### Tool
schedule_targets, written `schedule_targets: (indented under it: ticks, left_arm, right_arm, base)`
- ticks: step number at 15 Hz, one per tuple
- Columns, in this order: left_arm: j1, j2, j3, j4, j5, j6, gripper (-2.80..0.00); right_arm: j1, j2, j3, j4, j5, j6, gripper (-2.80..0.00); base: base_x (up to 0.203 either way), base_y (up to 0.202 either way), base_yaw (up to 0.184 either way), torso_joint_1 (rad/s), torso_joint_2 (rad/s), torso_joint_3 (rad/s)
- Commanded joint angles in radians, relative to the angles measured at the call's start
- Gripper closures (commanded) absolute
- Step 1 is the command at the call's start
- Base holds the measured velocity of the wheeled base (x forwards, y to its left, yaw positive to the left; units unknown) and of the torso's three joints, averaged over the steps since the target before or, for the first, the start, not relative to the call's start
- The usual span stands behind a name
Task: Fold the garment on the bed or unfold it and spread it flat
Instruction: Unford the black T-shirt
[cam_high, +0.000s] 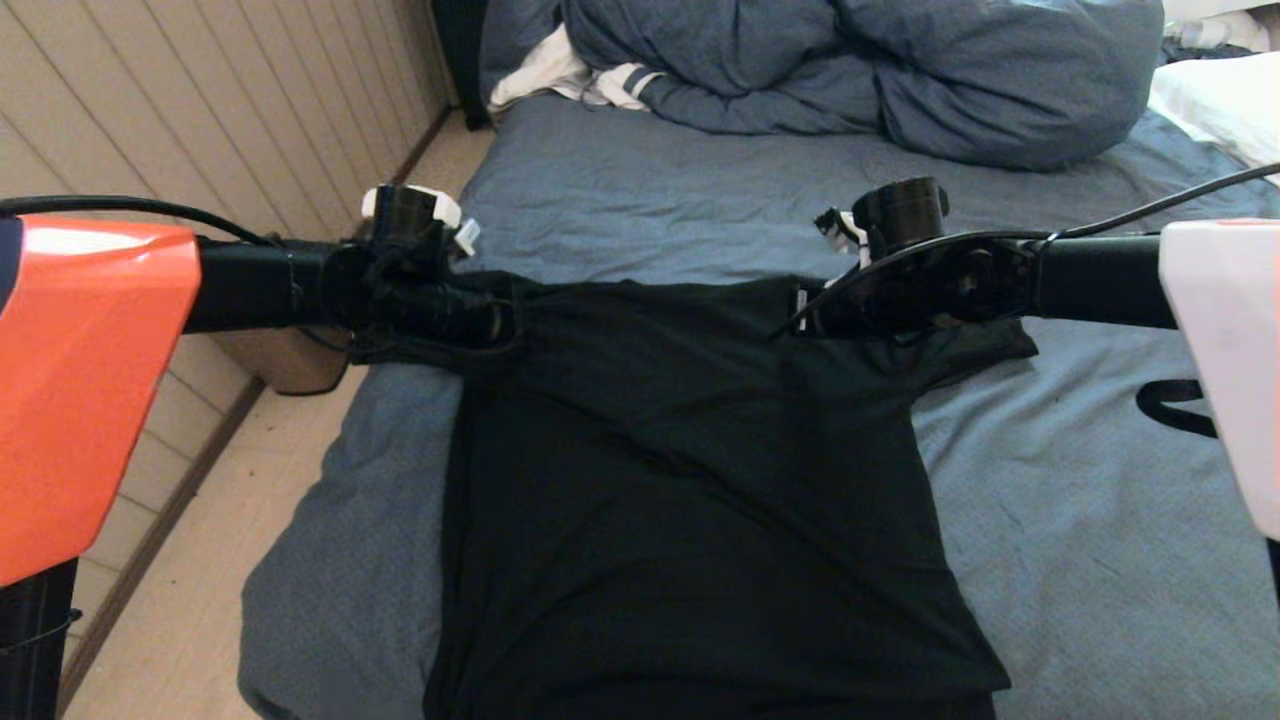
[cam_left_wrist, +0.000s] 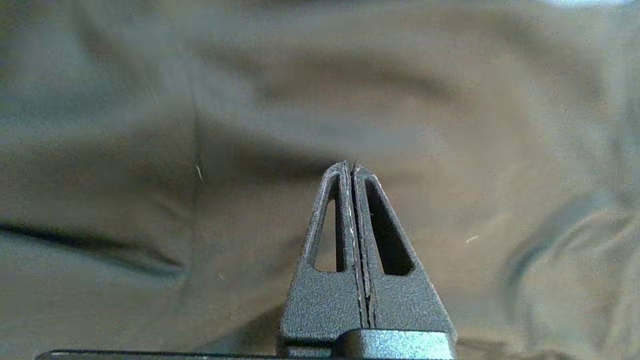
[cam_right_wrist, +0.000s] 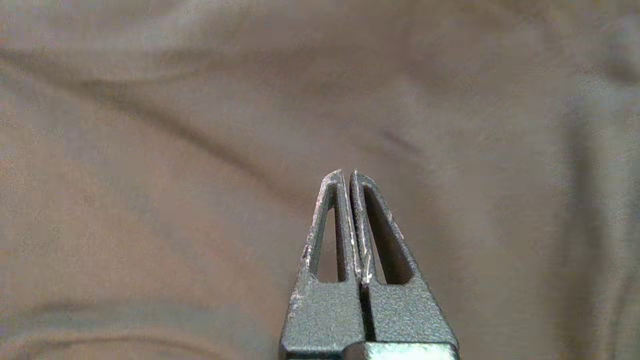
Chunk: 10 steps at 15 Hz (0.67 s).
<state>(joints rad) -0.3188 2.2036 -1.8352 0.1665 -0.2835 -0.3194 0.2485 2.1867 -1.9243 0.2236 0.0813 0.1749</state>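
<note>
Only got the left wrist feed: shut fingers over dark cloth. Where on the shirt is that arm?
Observer: Head view puts the left gripper at the far left shoulder of the garment, by the sleeve, close to the left edge of the bed.
Operator: Right arm?
Observer: Mirrored. The right gripper is at the far right shoulder, shut too, with nothing visible between its fingers.
Operator: How does the shirt lie?
Observer: Spread out, plain black side up, sleeves out to the sides, hem towards the robot. The blue duvet and the white cloth are bunched at the far end, clear of it.
</note>
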Motion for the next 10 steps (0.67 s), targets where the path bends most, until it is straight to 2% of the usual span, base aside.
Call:
schedule_targets:
  ticks: [1, 2, 5, 7, 10]
  left_arm:
    - [-0.018, 0.01, 0.04, -0.015, 0.022, -0.002, 0.0]
    - [-0.023, 0.006, 0.051, -0.022, 0.038, -0.002, 0.0]
    - [-0.039, -0.024, 0.199, -0.111, 0.1, 0.007, 0.0]
    - [-0.041, -0.067, 0.297, -0.154, 0.106, 0.023, 0.0]
    - [-0.042, -0.125, 0.382, -0.174, 0.105, 0.028, 0.0]
  right_arm:
    - [0.005, 0.021, 0.004, 0.003, 0.0, 0.001, 0.0]
    - [0.004, 0.025, 0.007, 0.006, 0.0, 0.002, 0.0]
    - [0.003, 0.019, 0.06, 0.01, 0.0, -0.002, 0.0]
    - [0.0, -0.004, 0.145, 0.007, 0.001, -0.008, 0.0]
    - [-0.005, -0.047, 0.235, 0.008, 0.006, -0.04, 0.0]
  base:
    - [0.0, 0.0, 0.0, 0.0, 0.0, 0.0]
    - [0.0, 0.0, 0.0, 0.0, 0.0, 0.0]
    - [0.0, 0.0, 0.0, 0.0, 0.0, 0.0]
    - [0.0, 0.0, 0.0, 0.0, 0.0, 0.0]
    - [0.0, 0.0, 0.0, 0.0, 0.0, 0.0]
